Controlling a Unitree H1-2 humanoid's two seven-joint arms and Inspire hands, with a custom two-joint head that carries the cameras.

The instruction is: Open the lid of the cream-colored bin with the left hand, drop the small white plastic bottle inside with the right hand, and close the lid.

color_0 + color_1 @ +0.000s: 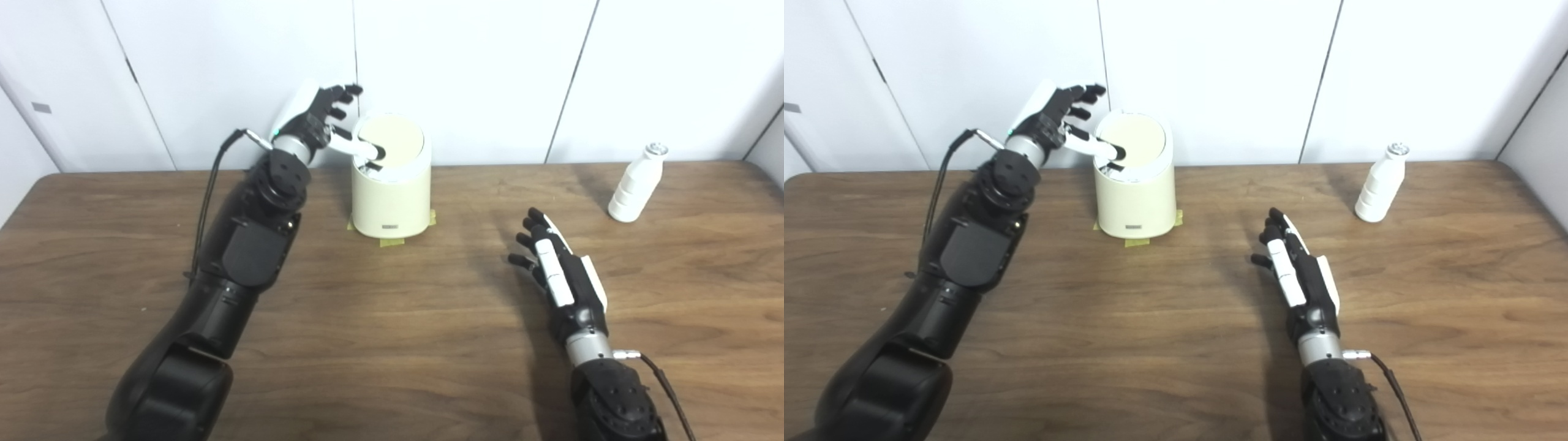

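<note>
The cream-colored bin (391,190) stands at the table's 12 o'clock edge, taped down with yellowish tape (392,241) at its base. The left hand (318,119) is at the bin's 10 o'clock, its fingers spread and raised, only the thumb (358,147) reaching onto the front rim of the lid (387,142). It grasps nothing; it seems to be pressing at the lid's near edge, where a dark patch shows. The lid looks shut, lying flat on the bin.

The small white plastic bottle (637,184) stands upright at the table's 2 o'clock, well apart from the bin. The right hand (560,269) lies low over the wooden table (392,343) at 5 o'clock from the bin, fingers loose and apart, holding nothing.

Risks, as I judge them: a single thumb on a smooth rim can slip off, leaving the lid shut. Pushing sideways rather than down could strain the tape and shift the bin. The bottle is tall and narrow, so a reach that clips it may topple it and send it rolling toward the table's edge.
</note>
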